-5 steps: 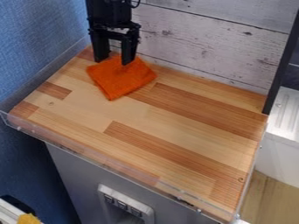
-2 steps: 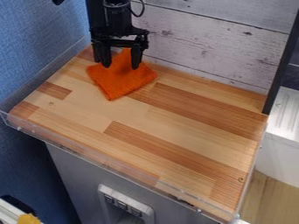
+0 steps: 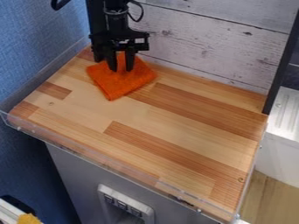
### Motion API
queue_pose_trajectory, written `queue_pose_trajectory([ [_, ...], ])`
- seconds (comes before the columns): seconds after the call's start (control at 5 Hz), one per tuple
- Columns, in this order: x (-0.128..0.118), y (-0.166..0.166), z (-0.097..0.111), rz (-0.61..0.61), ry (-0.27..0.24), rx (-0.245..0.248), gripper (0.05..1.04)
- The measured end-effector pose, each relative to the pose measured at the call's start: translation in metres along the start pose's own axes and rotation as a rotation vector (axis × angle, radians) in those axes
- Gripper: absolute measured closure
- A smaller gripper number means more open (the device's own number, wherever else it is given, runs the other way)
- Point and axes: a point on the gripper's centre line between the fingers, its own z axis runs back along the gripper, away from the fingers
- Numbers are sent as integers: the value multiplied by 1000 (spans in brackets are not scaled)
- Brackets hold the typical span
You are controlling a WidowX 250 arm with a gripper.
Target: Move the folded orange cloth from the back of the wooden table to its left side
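Observation:
The black gripper points down over the upper left of the wooden surface, above the orange cloth. Its two fingers stand a narrow gap apart, with orange fabric visible between them. Both fingertips overlap the cloth's upper half; whether they press on it cannot be made out. The cloth lies roughly diamond-shaped, one corner towards the front, and its back part is partly hidden by the gripper.
The wooden worktop has a clear low rim along its front. A whitewashed plank wall stands behind, a blue wall at left, and a dark upright post at right.
The gripper first shifted slightly right and turned over the cloth. Since then its fingers have drawn closer together and sit a little lower. The cloth's outline looks the same.

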Motion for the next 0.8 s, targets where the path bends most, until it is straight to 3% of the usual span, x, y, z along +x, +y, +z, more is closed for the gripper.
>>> queue_pose_trajectory([
  [0.2,4,0,-1,56,-31,-2,918],
  [0.4,6,0,-3,85,-43,-6,1017],
  [0.8,-1,4,-20,138,10,29,1025],
])
